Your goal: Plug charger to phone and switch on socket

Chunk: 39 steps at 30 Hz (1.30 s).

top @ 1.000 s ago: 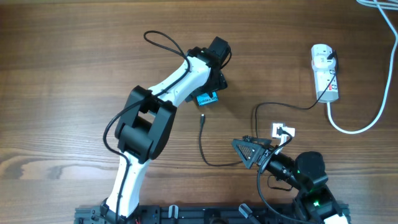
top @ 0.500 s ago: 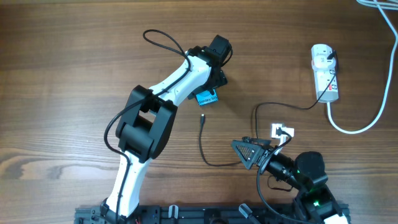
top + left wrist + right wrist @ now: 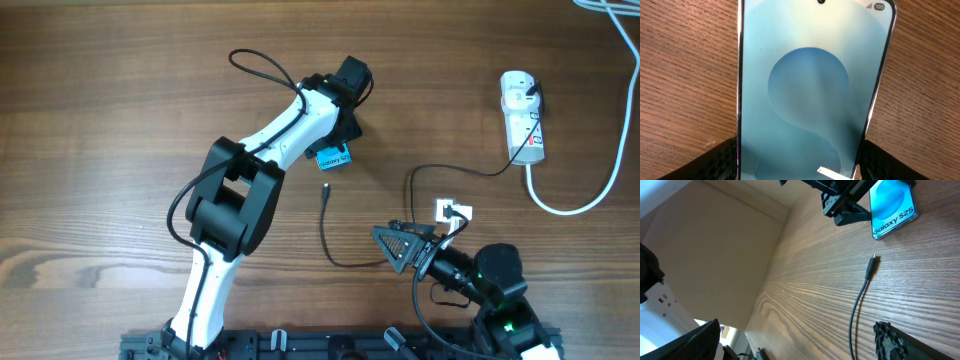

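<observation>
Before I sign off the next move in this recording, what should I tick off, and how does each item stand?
1. Teal-screened, white-edged smartphone flat on the wooden table, flanked by the fingers of the left end effector: ok.
2. Left end effector actually clamped on the smartphone: cannot tell.
3. Connector tip of the thin black charger cable free on the table, apart from the smartphone: ok.
4. Right end effector open and empty: ok.
5. Cable's black plug sitting in the white power strip: ok.
6. Power strip switched on: cannot tell.
</observation>
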### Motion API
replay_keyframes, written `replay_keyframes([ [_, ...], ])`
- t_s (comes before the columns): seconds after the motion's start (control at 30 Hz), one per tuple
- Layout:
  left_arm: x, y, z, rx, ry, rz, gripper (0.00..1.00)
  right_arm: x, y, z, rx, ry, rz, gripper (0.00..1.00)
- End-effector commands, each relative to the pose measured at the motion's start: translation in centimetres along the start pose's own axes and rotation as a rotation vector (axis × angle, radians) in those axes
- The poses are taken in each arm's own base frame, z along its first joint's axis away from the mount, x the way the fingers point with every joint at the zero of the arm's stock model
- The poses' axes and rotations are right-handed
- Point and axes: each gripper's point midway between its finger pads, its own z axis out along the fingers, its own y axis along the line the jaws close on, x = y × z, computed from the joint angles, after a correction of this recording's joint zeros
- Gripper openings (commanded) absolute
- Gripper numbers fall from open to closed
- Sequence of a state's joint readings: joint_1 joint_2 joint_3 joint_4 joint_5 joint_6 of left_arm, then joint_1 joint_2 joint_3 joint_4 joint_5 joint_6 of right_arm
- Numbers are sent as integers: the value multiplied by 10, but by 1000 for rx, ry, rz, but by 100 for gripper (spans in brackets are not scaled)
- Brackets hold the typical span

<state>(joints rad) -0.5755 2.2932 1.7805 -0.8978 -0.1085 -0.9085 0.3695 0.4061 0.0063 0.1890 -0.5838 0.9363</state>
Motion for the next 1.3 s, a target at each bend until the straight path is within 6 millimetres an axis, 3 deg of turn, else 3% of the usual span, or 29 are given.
replay_keyframes([
  [0.0, 16, 7, 23, -35, 70, -14, 75, 2, 2, 0, -12, 14, -19, 100],
  [0.17, 16, 7, 23, -35, 71, -14, 72, 2, 2, 0, -11, 13, -19, 100],
  [0.67, 17, 7, 23, -38, 73, -13, 45, 2, 1, 0, -11, 13, -19, 100],
  [0.8, 16, 7, 22, -37, 73, -14, 33, 2, 1, 0, -10, 13, -20, 100],
  [1.0, 18, 9, 22, -46, 79, -12, 4, 1, 1, 0, -9, 10, -20, 100],
  [1.27, 32, 11, 10, -27, 172, -12, 4, 0, 0, 0, -4, 3, -19, 100],
])
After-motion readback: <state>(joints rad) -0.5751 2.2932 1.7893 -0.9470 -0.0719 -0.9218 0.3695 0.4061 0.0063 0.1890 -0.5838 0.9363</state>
